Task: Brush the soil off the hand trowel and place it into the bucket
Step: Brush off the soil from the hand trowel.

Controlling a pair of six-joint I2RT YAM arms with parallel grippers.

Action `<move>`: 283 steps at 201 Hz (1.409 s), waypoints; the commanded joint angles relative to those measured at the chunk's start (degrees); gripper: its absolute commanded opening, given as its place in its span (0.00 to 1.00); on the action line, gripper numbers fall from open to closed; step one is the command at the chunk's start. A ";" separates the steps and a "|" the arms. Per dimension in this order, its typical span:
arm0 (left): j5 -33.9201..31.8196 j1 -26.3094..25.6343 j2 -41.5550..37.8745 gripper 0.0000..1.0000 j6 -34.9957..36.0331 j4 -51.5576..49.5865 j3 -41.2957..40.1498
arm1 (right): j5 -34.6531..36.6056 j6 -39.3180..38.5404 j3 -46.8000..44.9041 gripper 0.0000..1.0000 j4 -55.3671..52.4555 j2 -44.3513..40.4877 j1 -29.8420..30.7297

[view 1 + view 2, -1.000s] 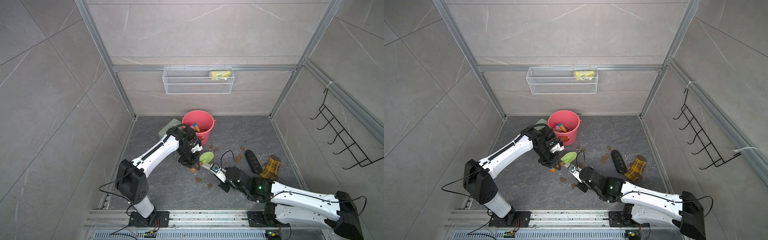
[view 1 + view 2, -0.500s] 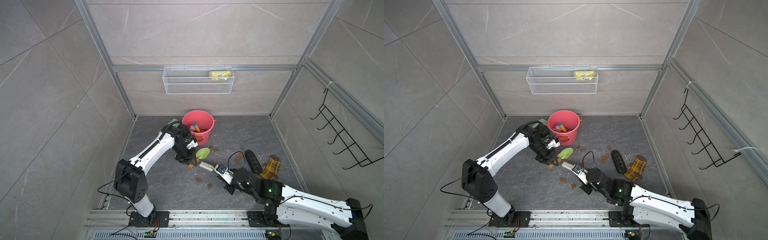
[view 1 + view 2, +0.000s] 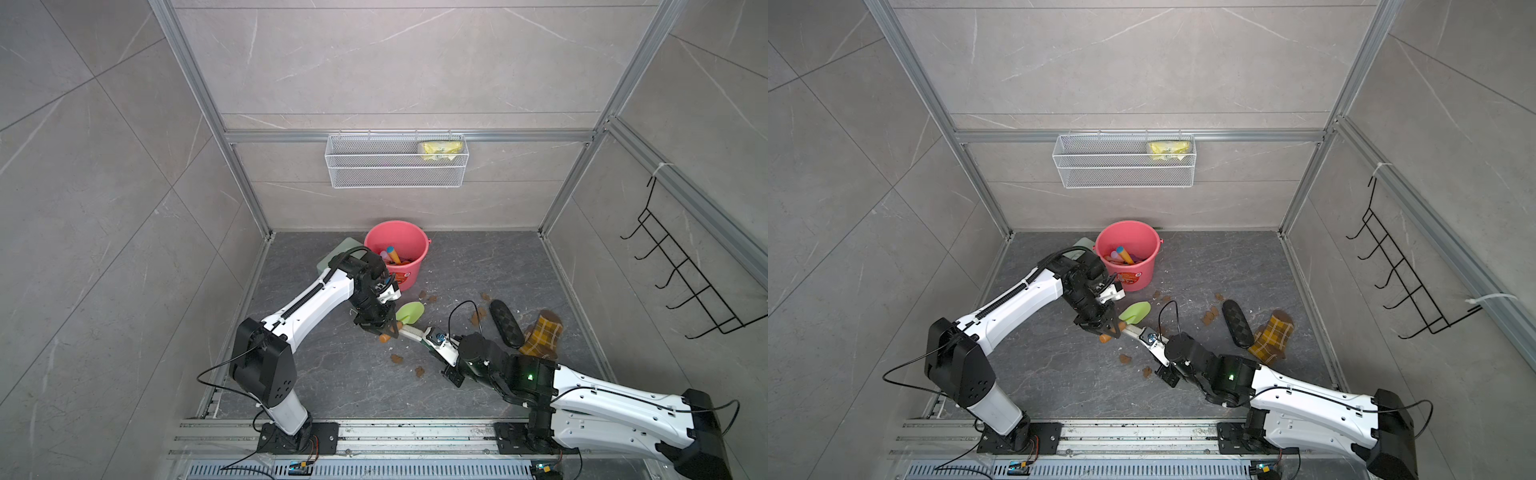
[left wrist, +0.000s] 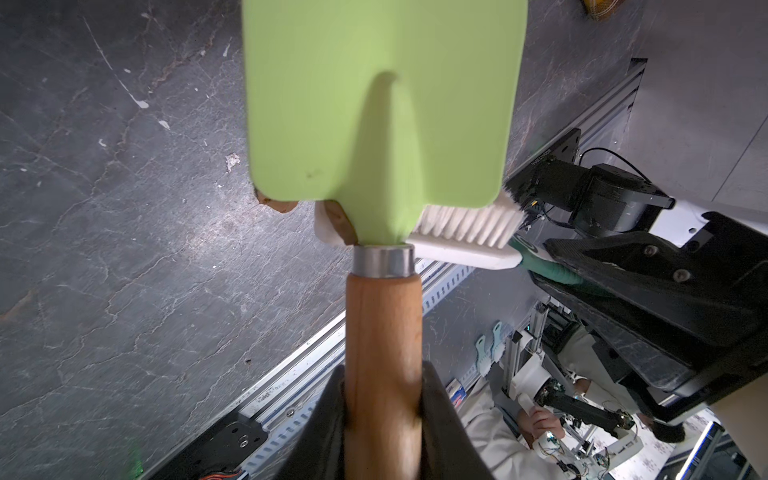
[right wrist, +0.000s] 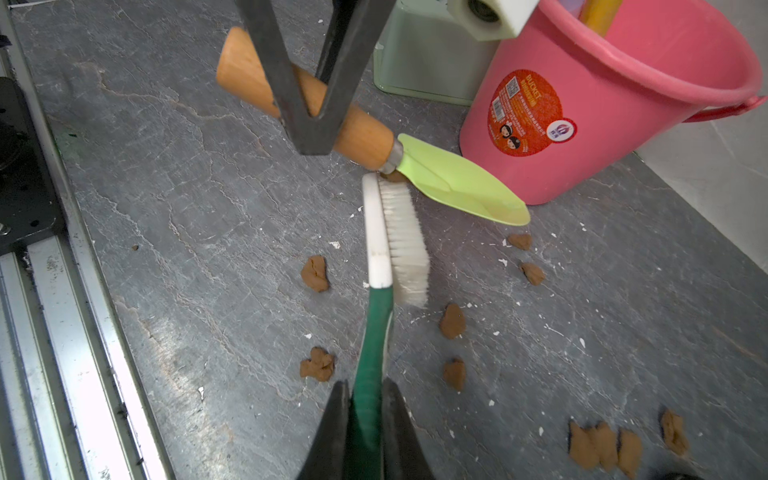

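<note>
left gripper (image 5: 313, 135): jaws closed tight on the wooden handle of the hand trowel (image 5: 457, 183), gripped mid-handle. the green blade projects beyond the jaws toward the bucket (image 5: 623, 104); it is outside the bucket, near its base.

right gripper (image 5: 365, 399): jaws closed on the green handle of the brush (image 5: 399, 232). the white bristles meet the blade's neck, where one lump of soil (image 5: 392, 176) sits.

count: one trowel, one brush, one bucket. on the floor (image 5: 208, 249), right wrist view: six separate lumps near the brush, plus a cluster farther off, pieces not separable.
</note>
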 commanded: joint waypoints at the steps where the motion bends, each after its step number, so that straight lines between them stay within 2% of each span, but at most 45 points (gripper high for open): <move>1: 3.06 -0.52 -0.72 0.00 1.11 -1.42 -0.42 | 3.27 -0.07 2.11 0.00 4.22 0.67 -0.83; 60: 7.33 -0.52 -0.15 0.00 1.24 -0.55 0.11 | 4.35 0.02 0.26 0.00 9.06 3.84 -2.57; 86: 6.73 -0.28 -0.38 0.00 0.47 0.27 0.37 | 2.29 0.41 -1.56 0.00 10.71 4.74 -2.77; 140: 6.05 3.06 -1.73 0.00 -1.59 2.54 0.91 | -0.74 3.70 -5.27 0.00 6.78 1.03 -2.77; 204: 5.36 3.02 -1.90 0.00 -1.97 2.89 0.68 | 2.44 6.26 -2.82 0.00 2.42 -1.39 -2.77; 244: 9.50 2.93 -1.98 0.00 -2.15 3.38 -1.21 | -6.45 0.03 -2.10 0.00 4.48 -2.09 -2.31; 262: 11.18 2.85 -1.31 0.00 -1.85 1.92 -1.44 | -5.78 -3.62 -1.70 0.00 5.38 -1.66 -1.01; 283: 11.20 2.58 -1.13 0.00 -1.61 0.25 -1.60 | -1.80 -7.18 -1.07 0.00 6.11 -1.13 -0.05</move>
